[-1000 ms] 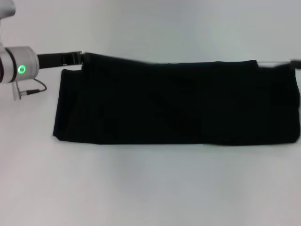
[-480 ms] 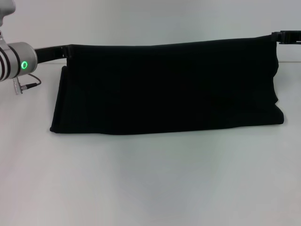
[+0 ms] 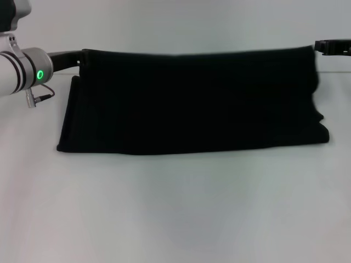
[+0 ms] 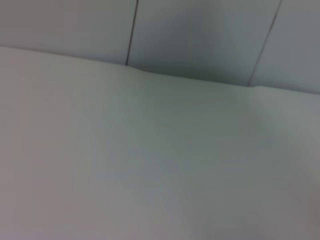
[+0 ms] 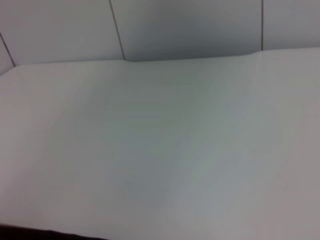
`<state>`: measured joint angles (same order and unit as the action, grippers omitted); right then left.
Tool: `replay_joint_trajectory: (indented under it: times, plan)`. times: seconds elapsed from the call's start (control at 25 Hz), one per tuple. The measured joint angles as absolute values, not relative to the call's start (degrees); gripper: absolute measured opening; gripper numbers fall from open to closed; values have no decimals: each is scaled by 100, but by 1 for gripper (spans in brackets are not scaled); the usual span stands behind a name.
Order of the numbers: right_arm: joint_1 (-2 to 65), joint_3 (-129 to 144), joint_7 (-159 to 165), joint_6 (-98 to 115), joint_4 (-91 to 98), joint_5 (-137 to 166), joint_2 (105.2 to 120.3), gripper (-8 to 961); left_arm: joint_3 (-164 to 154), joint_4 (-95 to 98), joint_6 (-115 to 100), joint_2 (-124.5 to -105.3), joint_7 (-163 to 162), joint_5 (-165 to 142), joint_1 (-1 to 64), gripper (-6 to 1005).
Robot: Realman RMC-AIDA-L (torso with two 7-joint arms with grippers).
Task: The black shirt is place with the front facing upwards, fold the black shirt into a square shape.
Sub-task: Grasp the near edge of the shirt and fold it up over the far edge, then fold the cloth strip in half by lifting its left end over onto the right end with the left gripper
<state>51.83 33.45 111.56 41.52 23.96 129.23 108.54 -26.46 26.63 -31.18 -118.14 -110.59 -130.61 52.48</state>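
Lab-like room: bare white table (image 3: 181,213), panelled wall (image 4: 200,35).

Lighting: bright, even, diffuse. Counter (image 3: 181,213) pale, glare-free, faint soft shadow. Shirt (image 3: 192,104) featureless black, folds lost. Wrist views soft, hazy, low contrast.

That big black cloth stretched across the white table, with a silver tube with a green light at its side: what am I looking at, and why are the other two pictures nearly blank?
It is a two-armed robot folding a large plain black cloth T-shirt. The wide picture comes from a camera on its head, looking down at the white table. The silver tube with the green light is its left arm; its left gripper meets one upper corner of the shirt and the right gripper meets the other, so the far edge hangs raised between them while the near edge rests on the table. The other two pictures come from cameras on the wrists; they show mostly bare tabletop and a panelled wall behind.
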Motion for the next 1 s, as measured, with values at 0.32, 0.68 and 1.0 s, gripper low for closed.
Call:
replay_joint_trajectory:
  times: [0.32, 0.68, 1.0]
  plan:
    - [5224, 3349, 10951, 3610, 2517, 12899, 11013, 224, -2639, 2564, -2216, -11954, -11067, -12739, 5393, 114]
    - [4842, 3255, 11213, 4497, 3015, 12838, 10986, 546, -2651, 3215, -3895, -11985, -11002, -12253, 4954, 461]
    - [3861, 3246, 11859, 6619, 3925, 12269, 11011, 718, -2670, 3983, -6900, -11933, -10984, -12136, 4117, 708]
